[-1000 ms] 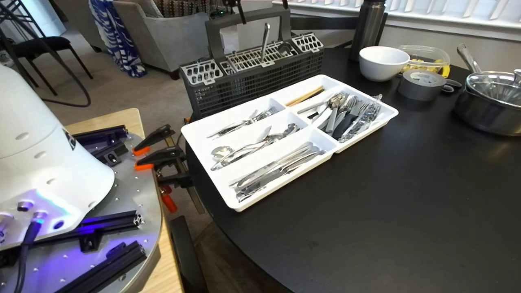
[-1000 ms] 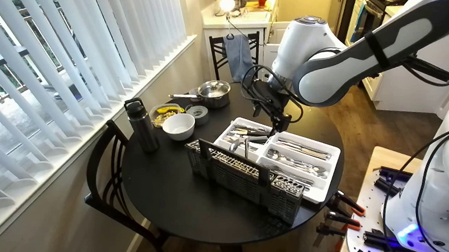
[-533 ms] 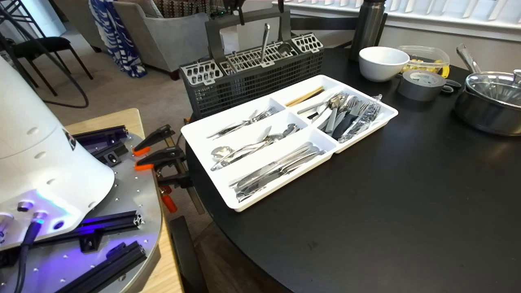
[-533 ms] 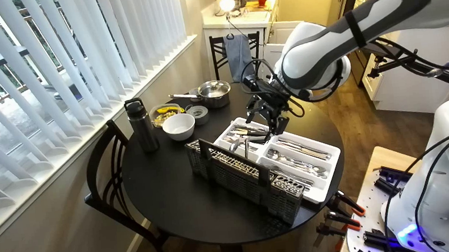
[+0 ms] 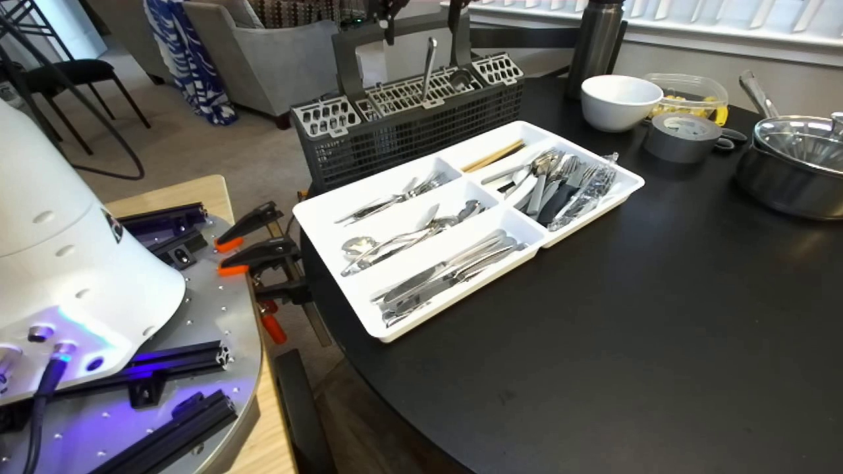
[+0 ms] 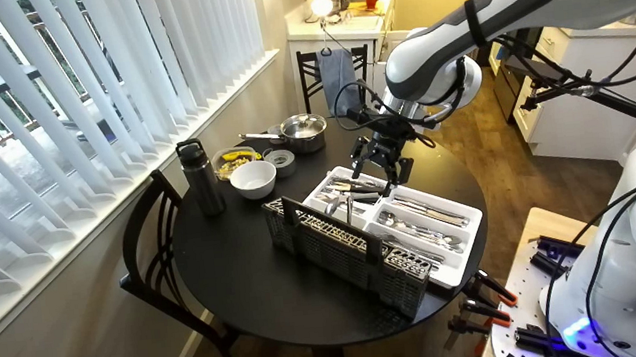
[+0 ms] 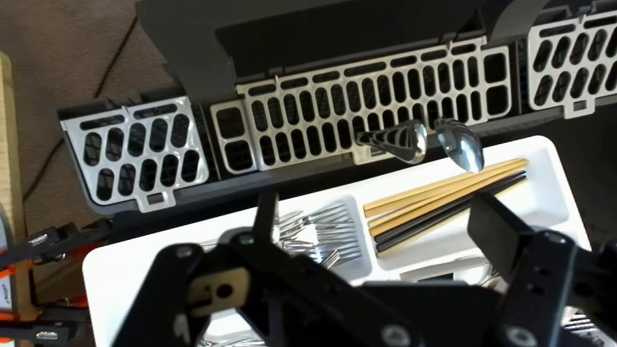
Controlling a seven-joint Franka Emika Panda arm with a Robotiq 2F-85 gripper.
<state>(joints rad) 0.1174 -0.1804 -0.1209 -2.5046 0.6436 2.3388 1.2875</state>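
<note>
My gripper [image 7: 381,224] is open, with nothing between its black fingers. In an exterior view the gripper [image 6: 380,171] hangs above the white cutlery tray [image 6: 454,273]. In the wrist view yellow and black chopsticks [image 7: 443,193] and several forks [image 7: 332,231] lie in the tray below the fingers, apart from them. Spoons and knives [image 5: 448,273] fill other compartments, and mixed utensils lie in the far one [image 5: 560,184]. A dark grey basket [image 5: 421,125] with slotted lids stands alongside the tray. Two shiny metal utensils [image 7: 460,144] stand in its middle part.
On the round black table [image 5: 625,329] stand a white bowl [image 5: 619,102], a steel bottle [image 5: 596,49], a tape roll [image 5: 681,138], a clear tub [image 5: 685,92] and a lidded pot [image 5: 790,178]. Clamps [image 5: 260,253] sit at the robot base. The basket's tall handle [image 5: 349,59] rises near the gripper.
My gripper has turned, so both spread fingers now show in the exterior views. The arm's elbow has swung across. The tray, basket and cutlery have not moved.
</note>
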